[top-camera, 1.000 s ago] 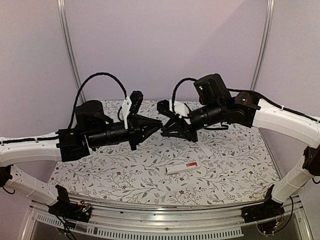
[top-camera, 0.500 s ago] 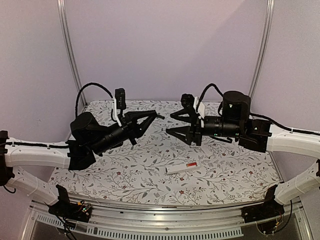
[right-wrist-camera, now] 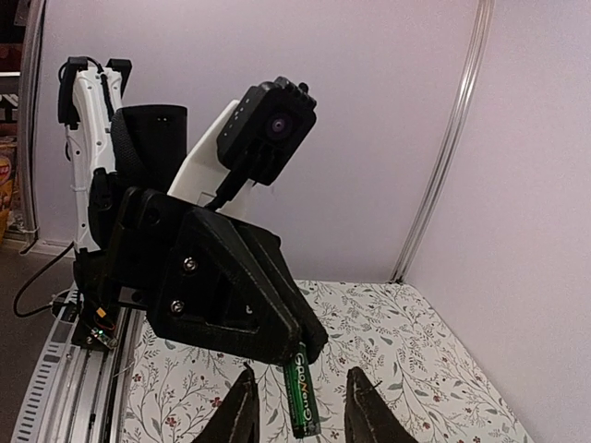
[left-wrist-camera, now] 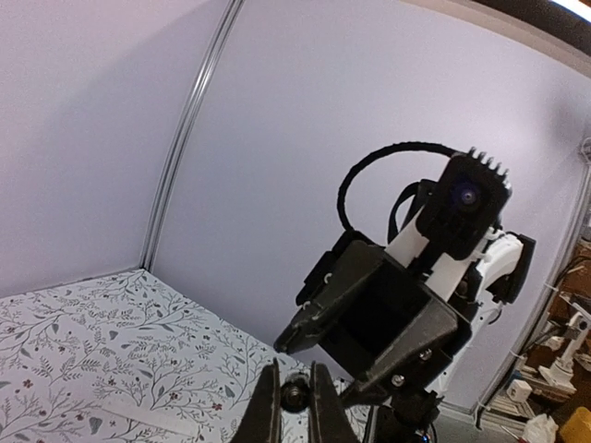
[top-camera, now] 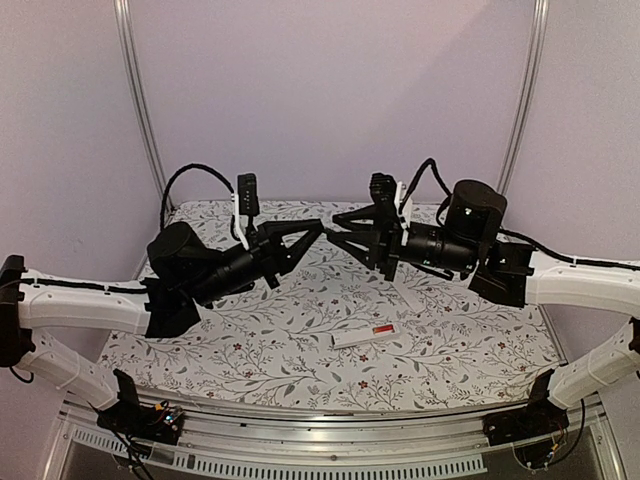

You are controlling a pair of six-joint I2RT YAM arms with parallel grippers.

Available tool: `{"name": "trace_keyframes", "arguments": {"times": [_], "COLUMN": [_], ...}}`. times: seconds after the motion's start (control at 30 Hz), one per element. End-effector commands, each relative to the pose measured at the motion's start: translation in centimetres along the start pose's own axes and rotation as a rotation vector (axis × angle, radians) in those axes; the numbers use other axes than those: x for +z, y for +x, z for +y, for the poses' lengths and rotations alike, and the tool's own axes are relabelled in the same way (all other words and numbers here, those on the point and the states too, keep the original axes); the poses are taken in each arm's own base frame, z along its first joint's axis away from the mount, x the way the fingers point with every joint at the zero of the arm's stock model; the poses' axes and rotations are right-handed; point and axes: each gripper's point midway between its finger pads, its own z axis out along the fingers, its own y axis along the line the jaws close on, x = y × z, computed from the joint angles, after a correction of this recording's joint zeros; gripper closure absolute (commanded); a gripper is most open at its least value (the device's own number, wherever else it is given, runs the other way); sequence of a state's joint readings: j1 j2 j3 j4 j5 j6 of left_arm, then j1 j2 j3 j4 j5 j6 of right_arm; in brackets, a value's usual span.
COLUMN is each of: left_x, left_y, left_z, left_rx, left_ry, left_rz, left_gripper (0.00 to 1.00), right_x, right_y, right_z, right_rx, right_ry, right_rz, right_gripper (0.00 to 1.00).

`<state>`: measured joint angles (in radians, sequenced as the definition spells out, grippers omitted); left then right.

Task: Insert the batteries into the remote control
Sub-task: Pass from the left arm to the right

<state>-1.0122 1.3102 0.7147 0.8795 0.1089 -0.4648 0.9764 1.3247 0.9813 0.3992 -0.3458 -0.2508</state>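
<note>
Above the table's middle my two grippers meet tip to tip. My left gripper (top-camera: 314,230) is shut on a dark green-black battery (right-wrist-camera: 301,388), which sticks out beyond its fingertips. My right gripper (top-camera: 334,226) is open, its fingers (right-wrist-camera: 242,411) standing either side of that battery with a gap on each side. From the left wrist the battery (left-wrist-camera: 295,395) shows end-on between the left fingers. The white remote control (top-camera: 356,339) lies flat on the floral cloth, below and right of the grippers. A red-orange battery (top-camera: 381,330) shows at the remote's right end.
A thin white strip (top-camera: 409,297) lies on the cloth just under the right arm. Purple walls with metal posts (top-camera: 143,110) close in the back and sides. The base rail (top-camera: 330,455) runs along the near edge.
Both grippers drew apart half a second ago and have come back together, higher than before. The right jaws opened and now straddle the battery that the left gripper holds.
</note>
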Motion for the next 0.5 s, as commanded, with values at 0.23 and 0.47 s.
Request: {"name": "trace_keyframes", "arguments": {"times": [0.23,0.47], "left_x": [0.6,0.8], "left_y": [-1.0,-0.6], "left_z": [-0.7,-0.5], "left_rx": [0.012,0.011], "left_ry": [0.036,0.030], "left_rz": [-0.015,0.002], "left_gripper": [1.00,1.00], "right_x": [0.6,0.1], "right_y": [2.2,1.5], "right_z": [0.2,0.6], "right_rx": [-0.003,0.010], "right_ry": [0.000,-0.018], "right_rz": [0.047,0.032], "right_gripper": [0.78,0.87]}}
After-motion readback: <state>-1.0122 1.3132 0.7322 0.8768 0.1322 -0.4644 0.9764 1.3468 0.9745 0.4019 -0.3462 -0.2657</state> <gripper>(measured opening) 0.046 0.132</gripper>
